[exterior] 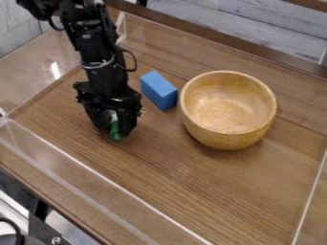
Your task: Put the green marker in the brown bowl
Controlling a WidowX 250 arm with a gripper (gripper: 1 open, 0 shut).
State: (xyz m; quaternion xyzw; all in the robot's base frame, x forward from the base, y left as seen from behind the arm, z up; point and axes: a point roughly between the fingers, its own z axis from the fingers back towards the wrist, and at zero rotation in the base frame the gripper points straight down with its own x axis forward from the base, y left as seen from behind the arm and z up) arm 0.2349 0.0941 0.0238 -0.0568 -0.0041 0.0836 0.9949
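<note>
The green marker is seen at the hand, low on the bench, in the left part of the view. Its green end is exposed below the fingertips and is pointed toward the near side of the bench, while a pale stretch of the barrel is glimpsed between the two dark fingers. The rest of the marker is hidden by the hand, which is reached down over it from the far side. The marker is thus placed between the fingers, with one finger seen to either side of it. The fingers are drawn close around the marker, but whether it is firmly clamped cannot be told from this view, since the places where contact would be made are covered.

The brown bowl is set upright on the bench, to the right of the hand and well apart from the marker. Its pale wooden inside is left in plain view, and nothing is held in it. Between the hand and the bowl, a little farther back, the blue block is laid on the bench, near the bowl's rim and just beside the hand. The marker is kept outside the bowl, on the hand's side of the bench.
</note>
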